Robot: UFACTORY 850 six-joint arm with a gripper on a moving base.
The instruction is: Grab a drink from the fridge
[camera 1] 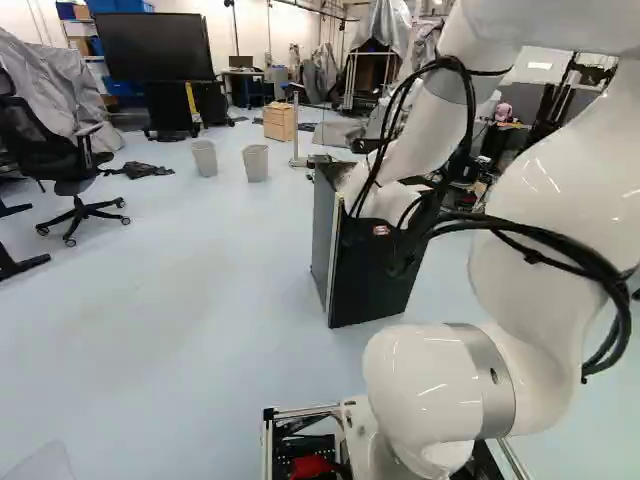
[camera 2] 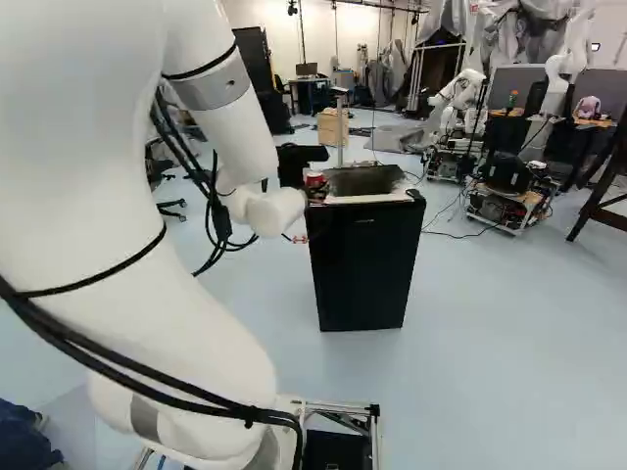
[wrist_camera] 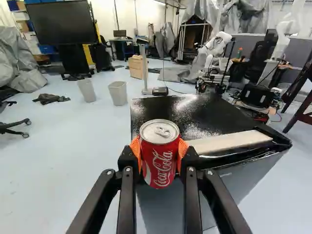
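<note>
One red can (wrist_camera: 160, 163) upright, long axis vertical, lid (wrist_camera: 151, 133) facing up, clasped from both sides by tool (camera 2: 315, 187).

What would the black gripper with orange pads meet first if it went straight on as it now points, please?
Probably the glossy black fridge top, beyond the red metal can that the gripper holds; the depth is unclear.

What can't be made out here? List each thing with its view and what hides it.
Can, underside: wrist view, hidden by its own body.
Pads, inner faces: wrist view, covered by the can.
Fridge, inside: all views, hidden by its outer faces.
Arm, upper part: left base view, cut off by the top edge.
Chair, left part: left base view, cut off by the left edge.
</note>
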